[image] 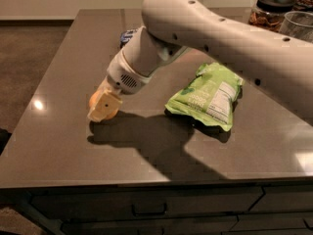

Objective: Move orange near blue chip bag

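Note:
My gripper (103,106) is shut on the orange (93,99), which shows only as orange slivers on either side of the cream fingers (101,103). It holds the orange just above the dark table top (58,72), left of centre. The blue chip bag (126,35) lies farther back on the table, mostly hidden behind my arm, with only a dark blue corner showing. The gripper and orange are in front of it and to the left, some way apart.
A light green bag (208,95) with a white nutrition label lies right of the gripper. A dark-lidded jar (270,10) and a clear glass (299,25) stand at the back right. The table's front edge (146,182) is near, with drawers below.

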Motion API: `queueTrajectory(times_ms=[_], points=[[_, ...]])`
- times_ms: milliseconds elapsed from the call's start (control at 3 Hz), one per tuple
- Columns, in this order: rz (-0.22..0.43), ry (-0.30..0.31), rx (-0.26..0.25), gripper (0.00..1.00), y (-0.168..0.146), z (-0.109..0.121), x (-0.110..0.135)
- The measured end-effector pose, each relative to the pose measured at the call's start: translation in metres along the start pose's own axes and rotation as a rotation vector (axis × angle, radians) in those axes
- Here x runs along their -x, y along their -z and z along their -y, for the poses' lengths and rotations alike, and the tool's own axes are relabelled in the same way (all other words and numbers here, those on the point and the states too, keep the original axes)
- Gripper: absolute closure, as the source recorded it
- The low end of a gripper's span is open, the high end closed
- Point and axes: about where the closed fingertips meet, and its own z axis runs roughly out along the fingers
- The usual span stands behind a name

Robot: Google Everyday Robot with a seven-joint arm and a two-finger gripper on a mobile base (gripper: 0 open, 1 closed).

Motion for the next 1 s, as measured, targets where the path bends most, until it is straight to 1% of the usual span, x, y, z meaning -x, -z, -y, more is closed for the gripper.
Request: queueTrajectory(times_ms=[333, 667, 1000], points=[[-0.001, -0.129, -0.094, 1.0, 0.012, 0.057, -0.011], [0.029, -0.275, -0.181, 1.0, 0.023, 0.105, -0.026], [0.107, -0.404, -0.289, 1.0, 0.039, 0.157, -0.042]])
